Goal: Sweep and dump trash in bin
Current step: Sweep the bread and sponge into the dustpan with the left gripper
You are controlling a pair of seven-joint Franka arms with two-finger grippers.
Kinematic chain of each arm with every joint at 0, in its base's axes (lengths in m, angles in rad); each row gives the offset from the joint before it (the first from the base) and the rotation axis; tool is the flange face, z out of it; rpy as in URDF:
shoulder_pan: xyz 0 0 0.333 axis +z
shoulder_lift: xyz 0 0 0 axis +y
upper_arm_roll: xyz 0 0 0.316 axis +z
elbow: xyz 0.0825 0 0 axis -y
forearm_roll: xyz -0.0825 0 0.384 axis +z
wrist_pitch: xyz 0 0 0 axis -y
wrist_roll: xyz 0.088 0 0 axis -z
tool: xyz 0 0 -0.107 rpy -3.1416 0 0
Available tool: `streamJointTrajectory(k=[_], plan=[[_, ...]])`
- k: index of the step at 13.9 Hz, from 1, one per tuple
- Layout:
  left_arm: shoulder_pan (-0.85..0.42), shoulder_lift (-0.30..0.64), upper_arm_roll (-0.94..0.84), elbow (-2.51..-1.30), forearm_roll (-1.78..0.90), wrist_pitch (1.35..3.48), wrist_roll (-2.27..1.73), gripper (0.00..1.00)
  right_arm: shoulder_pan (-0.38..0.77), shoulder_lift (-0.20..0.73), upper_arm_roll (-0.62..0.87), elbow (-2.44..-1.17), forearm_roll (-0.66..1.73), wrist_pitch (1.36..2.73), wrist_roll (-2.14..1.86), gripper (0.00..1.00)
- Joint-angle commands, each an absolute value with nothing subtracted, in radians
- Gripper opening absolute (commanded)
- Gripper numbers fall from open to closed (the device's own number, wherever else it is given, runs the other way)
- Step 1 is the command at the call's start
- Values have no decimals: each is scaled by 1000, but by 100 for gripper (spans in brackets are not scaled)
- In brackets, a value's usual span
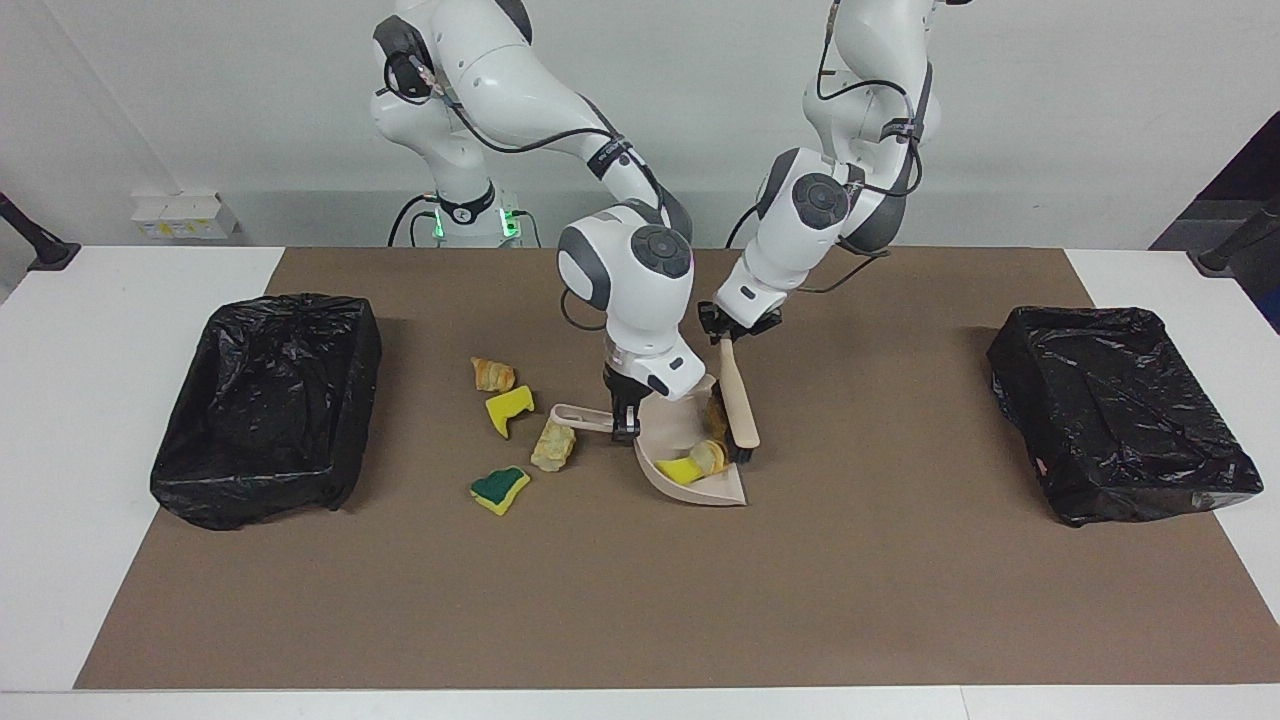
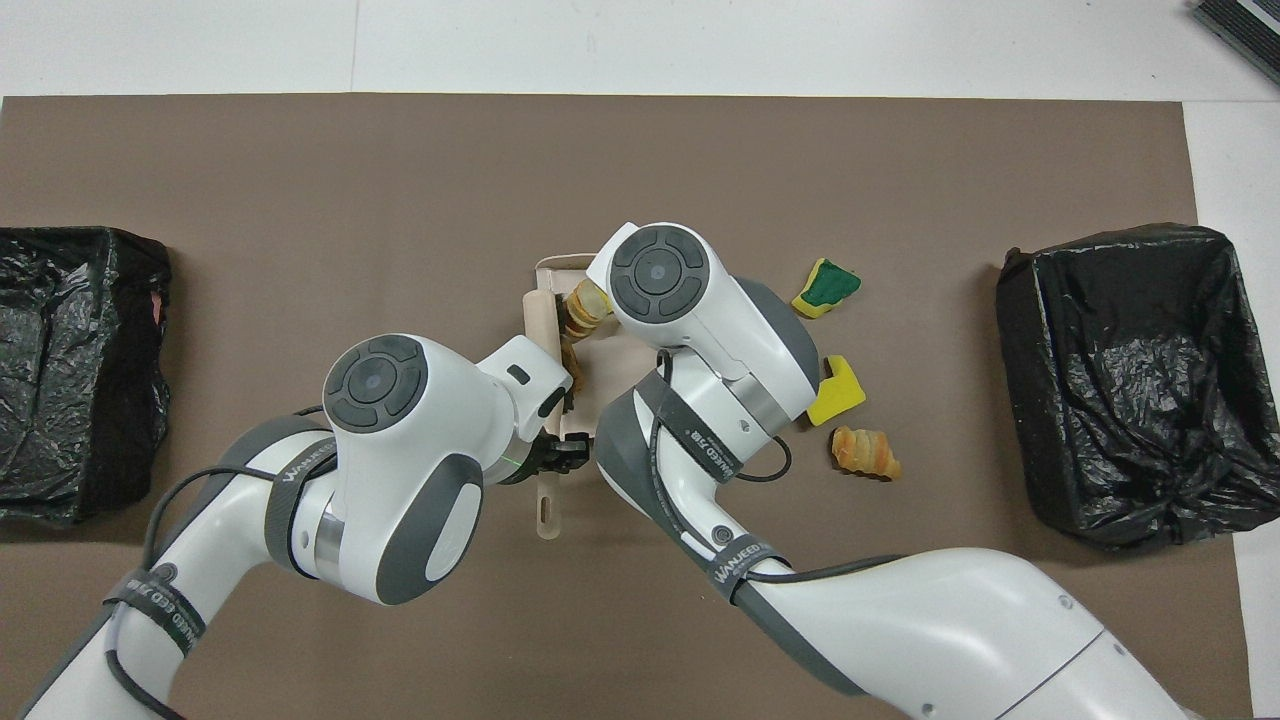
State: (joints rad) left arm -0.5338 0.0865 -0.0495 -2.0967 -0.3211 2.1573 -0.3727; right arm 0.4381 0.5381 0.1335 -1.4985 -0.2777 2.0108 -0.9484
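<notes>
At the right arm's end of the worktop [image 1: 60,330], on the brown mat [image 1: 640,600], sits a bin lined with a black bag [image 1: 268,405]. Next along, four scraps of trash lie loose on the mat: an orange-brown bread-like lump [image 1: 493,375] nearest the robots, a yellow sponge piece [image 1: 508,409] just beside it, a tan bread-like lump [image 1: 553,446] close to the dustpan's handle, and a green-and-yellow sponge piece [image 1: 500,489] farthest from the robots.

The right gripper [image 1: 625,425] is a little above the mat with its fingers clamped on the handle of the beige dustpan [image 1: 690,485], which rests on the mat with its tray toward the left arm's end. In the tray lie more scraps: a yellow sponge piece [image 1: 681,469] touching a round tan bread piece [image 1: 709,456], and another brownish lump [image 1: 716,416] against the brush, partly hidden.

The left gripper [image 1: 737,331] is over the mat just beside the dustpan, its fingers closed on the handle of the beige brush [image 1: 738,392]; the brush slants down so that its black bristles meet the dustpan's mouth beside the scraps.

At the left arm's end of the mat stands a second black-bagged bin [image 1: 1120,410], well apart from everything else.
</notes>
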Motion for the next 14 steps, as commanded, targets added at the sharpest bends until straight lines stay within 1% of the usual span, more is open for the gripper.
streamJointTrajectory(k=[1,4,11,14], plan=[[-549,117,-40,-2054,-348,2149,-267,0,430,546,141,-1509,-259,2074,-923,0],[-534,71,-32,-2052,-391,2060,-241,0,426,545,141,-1529,-206,2098,-928,0],[-488,51,-26,-2042,-393,1962,-357,0,411,546,143,-1531,-189,2137,-945,0],[-485,-26,-9,-2043,-381,1944,-382,0,390,545,143,-1523,-132,2140,-959,0]])
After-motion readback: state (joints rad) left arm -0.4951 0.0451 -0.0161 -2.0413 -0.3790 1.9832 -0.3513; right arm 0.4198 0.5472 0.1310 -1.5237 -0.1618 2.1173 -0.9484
